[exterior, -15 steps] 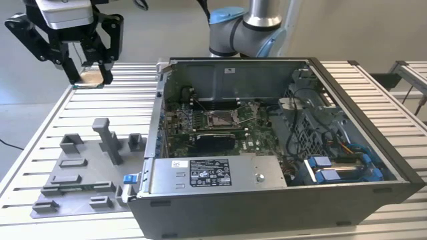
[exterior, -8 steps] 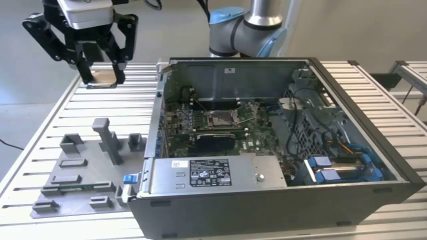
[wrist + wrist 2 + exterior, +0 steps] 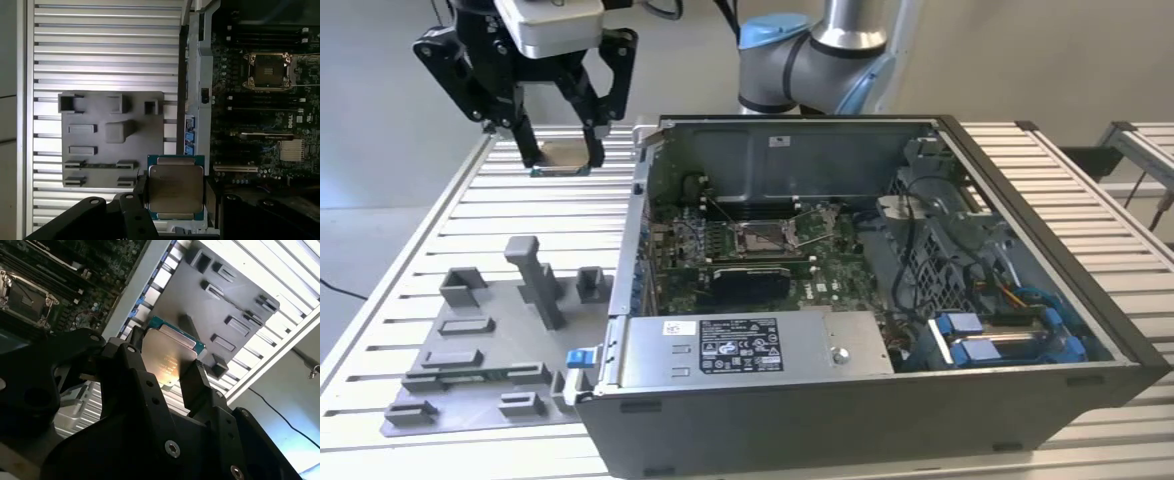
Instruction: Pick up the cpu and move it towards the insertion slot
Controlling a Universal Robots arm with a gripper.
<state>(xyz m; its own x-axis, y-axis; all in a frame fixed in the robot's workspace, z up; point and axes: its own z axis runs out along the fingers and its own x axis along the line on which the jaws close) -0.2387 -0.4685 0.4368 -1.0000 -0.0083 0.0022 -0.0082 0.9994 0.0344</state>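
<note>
My gripper [image 3: 564, 158] hangs high above the slatted table at the exterior view's upper left, shut on the cpu [image 3: 564, 155]. Both wrist views show that cpu [image 3: 175, 187] [image 3: 167, 357] as a flat silvery square with a green rim, clamped between the black fingers [image 3: 192, 382]. The insertion slot [image 3: 767, 236] sits in the green board inside the open computer case, to the exterior view's right of the gripper. Its silver frame and brownish centre [image 3: 267, 70] lie well away from the chip, and the slot [image 3: 25, 300] is also seen in the second wrist view.
A grey fixture plate [image 3: 494, 345] with upright blocks lies on the slatted table [image 3: 400, 300] below the gripper. The case wall [image 3: 638, 200] stands between gripper and board. A black panel [image 3: 747, 285] sits just in front of the slot, cables and a drive bay [image 3: 987, 335] farther right.
</note>
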